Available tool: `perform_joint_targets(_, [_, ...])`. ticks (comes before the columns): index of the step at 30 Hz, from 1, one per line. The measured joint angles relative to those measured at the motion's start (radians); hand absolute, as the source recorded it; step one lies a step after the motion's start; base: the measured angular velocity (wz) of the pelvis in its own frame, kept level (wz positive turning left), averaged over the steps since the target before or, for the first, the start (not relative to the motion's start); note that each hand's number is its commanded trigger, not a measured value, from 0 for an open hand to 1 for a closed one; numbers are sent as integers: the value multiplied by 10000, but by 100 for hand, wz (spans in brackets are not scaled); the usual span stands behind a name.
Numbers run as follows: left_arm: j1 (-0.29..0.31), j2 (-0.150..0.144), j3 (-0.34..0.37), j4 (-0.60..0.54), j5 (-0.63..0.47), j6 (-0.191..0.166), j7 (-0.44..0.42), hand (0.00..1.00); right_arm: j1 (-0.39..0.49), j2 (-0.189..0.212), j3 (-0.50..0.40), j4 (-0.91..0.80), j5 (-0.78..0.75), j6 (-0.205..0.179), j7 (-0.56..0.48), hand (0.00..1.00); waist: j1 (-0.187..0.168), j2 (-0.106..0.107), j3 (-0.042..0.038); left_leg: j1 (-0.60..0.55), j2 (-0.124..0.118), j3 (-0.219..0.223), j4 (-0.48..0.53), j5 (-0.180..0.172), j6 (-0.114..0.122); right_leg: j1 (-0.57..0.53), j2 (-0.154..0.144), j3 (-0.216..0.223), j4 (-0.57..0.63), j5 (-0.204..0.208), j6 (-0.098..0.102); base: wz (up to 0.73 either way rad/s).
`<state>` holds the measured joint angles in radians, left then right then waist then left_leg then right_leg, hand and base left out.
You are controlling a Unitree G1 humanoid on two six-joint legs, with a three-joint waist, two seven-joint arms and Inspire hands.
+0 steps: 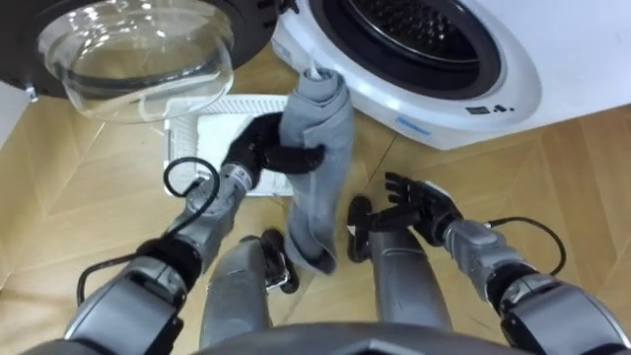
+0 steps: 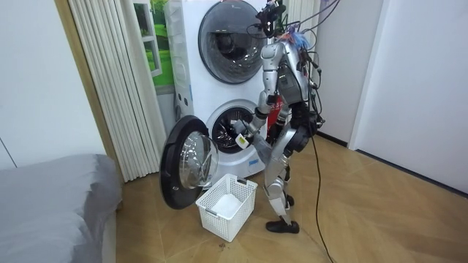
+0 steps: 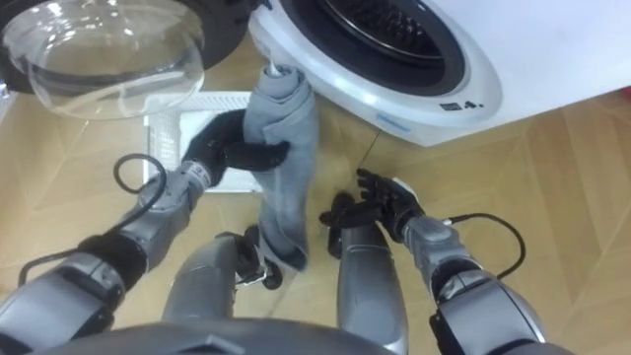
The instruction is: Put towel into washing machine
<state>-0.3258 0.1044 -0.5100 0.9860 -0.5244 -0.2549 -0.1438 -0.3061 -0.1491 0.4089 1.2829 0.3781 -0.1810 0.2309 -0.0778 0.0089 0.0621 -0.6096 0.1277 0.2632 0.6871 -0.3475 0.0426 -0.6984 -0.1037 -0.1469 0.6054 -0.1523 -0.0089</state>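
Note:
A grey towel (image 1: 320, 168) hangs in a long bunch from my left hand (image 1: 268, 148), whose fingers are curled round its upper part. Its top end reaches the lower rim of the washing machine's drum opening (image 1: 414, 39). The same towel (image 3: 286, 163) and left hand (image 3: 229, 148) appear in the right eye view. My right hand (image 1: 422, 205) is lower right, fingers spread and holding nothing. In the room view I stand in front of the lower washing machine (image 2: 230, 135), bent a little toward it.
The round glass door (image 1: 138, 54) stands swung open at the upper left. A white laundry basket (image 1: 232, 123) sits on the wooden floor below the door, also seen as the basket (image 2: 227, 206). A bed (image 2: 51, 204) fills the room view's lower left.

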Motion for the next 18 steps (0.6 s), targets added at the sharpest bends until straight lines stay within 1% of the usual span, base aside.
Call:
perform_joint_targets(2, [135, -96, -30, -85, -475, 47, -304, 100, 51, 2, -89, -37, -224, -11, -13, 0, -4, 0, 0, 87, 6, -1, -22, -1, 0, 97, 1, 0, -10, -1, 1, 0])
perform_joint_targets(5, [192, -124, -31, -182, -775, 92, -663, 100, 66, -3, -191, -91, -367, -19, -14, 0, 16, -1, 0, 120, 3, -5, -50, -2, 1, 132, 0, -2, -107, 2, 8, 0])
perform_joint_targets(10, [195, -102, -24, -244, -842, 93, -867, 100, 117, -5, -199, -213, -713, -140, 15, 0, 31, 1, -2, 122, 7, -2, -87, 2, -3, 143, 23, -17, -168, 31, 7, 0])
perform_joint_targets(18, [192, -32, 3, -250, -833, 93, -993, 100, 122, 5, -186, -222, -753, -152, 13, 0, 44, 2, -2, 115, 19, 29, -121, 1, -3, 141, 43, -12, -161, 39, 5, 0])
